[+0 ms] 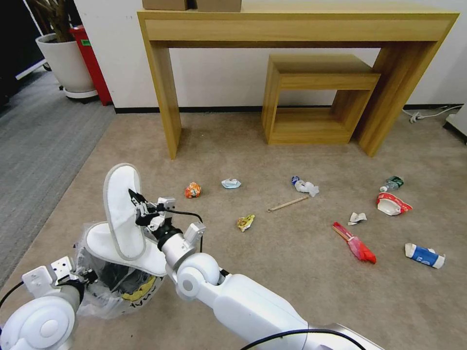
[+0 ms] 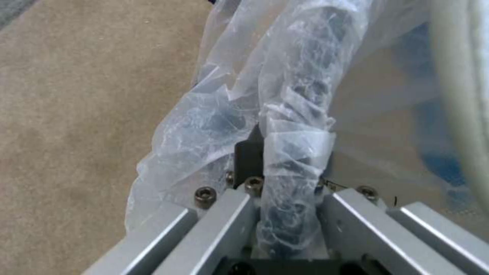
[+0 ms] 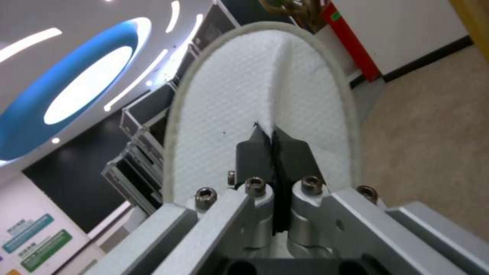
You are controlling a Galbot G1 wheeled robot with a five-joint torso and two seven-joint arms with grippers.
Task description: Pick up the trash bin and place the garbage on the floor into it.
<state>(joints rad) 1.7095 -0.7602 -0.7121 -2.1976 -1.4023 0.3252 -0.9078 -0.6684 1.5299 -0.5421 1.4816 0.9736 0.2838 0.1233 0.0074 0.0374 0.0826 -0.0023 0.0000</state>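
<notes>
So, head view: you're still holding on. R gripper [image 1: 137,204] pinches a slipper [image 1: 121,209] upright over the bin [image 1: 114,279] at 7 o'clock; another slipper [image 1: 104,245] lies across its rim. Next, I'd say: lower, release.

L wrist view: L gripper [image 2: 277,160] is clamped on the rim bag [image 2: 300,95].

R wrist view: jaws tight on slipper fabric. Open floor [image 1: 292,272] toward 9 o'clock; rest of the litter from 12 to 3.

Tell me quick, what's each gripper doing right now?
Left gripper: shut on the trash bin, clamping its bagged rim.
Right gripper: shut on a white slipper, held upright above the bin.
</notes>
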